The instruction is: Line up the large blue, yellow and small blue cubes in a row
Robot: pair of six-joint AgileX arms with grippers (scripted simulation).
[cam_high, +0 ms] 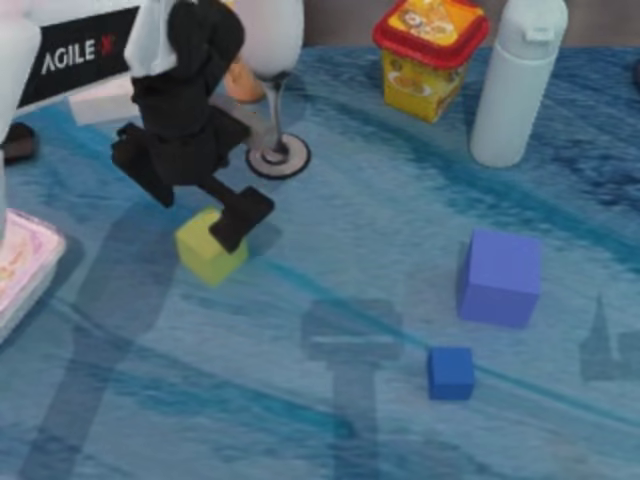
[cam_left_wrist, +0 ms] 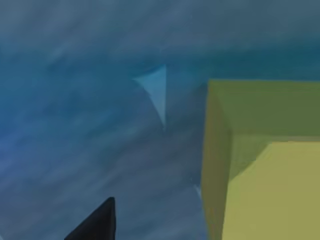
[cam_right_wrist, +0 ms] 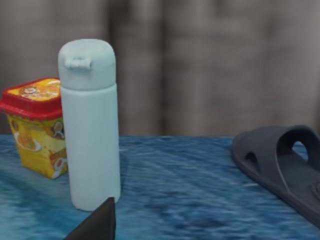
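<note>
- The table [cam_high: 380,200] is covered by a streaked blue surface with darker teal bands; shadows of the arms are cast across its lower half in the top view.
- Behind the table, a blurred grey-brown backdrop is seen in the right wrist view.
- A yellow tub [cam_high: 428,70] with a red lid is set at about 1 o'clock near the far edge; its lid is shut and nothing of its contents can be seen.
- A pale capped bottle [cam_high: 517,80] is stood upright just beside the tub, on the right.
- A wine glass [cam_high: 273,60] is stood at about 11 o'clock, its round foot resting on the table.
- A pink-rimmed tray [cam_high: 25,270] is cut off by the edge at 9 o'clock; what lies in it cannot be told.
- A dark slipper [cam_right_wrist: 280,162] is seen only in the right wrist view, near the bottle.
- The left gripper [cam_high: 225,225] is lowered at the yellow cube [cam_high: 210,250], at about 9 o'clock; one finger is laid over the cube's far top edge, and how far the fingers are parted cannot be told.
- The large blue cube [cam_high: 500,277] is placed at 3 o'clock, with the small blue cube [cam_high: 450,373] near it at about 4 o'clock, the two apart.
- Of the right gripper, only a dark fingertip [cam_right_wrist: 97,225] is shown.
</note>
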